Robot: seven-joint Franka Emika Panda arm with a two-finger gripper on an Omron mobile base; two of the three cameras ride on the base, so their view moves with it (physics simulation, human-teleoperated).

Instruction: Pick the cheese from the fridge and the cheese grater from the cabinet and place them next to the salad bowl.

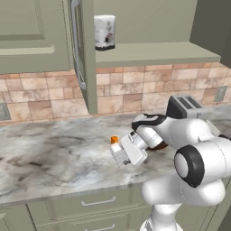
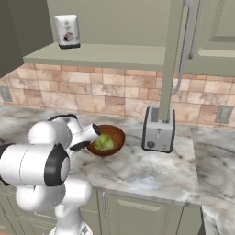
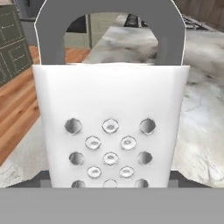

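The cheese grater (image 3: 109, 131) stands upright right against my end effector (image 1: 121, 153), between its spread jaws, low over the worktop (image 1: 54, 153); the salad bowl (image 2: 110, 137) sits just behind my wrist.

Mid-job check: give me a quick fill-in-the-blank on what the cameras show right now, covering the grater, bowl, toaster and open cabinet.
1. The cheese grater facing the hand camera has a grey loop ____ on top.
2. The salad bowl holds green ____.
3. To the bowl's right in the right base view stands a silver ____.
4. On the open cabinet shelf stands a white ____.

Missing words: handle; lettuce; toaster; canister
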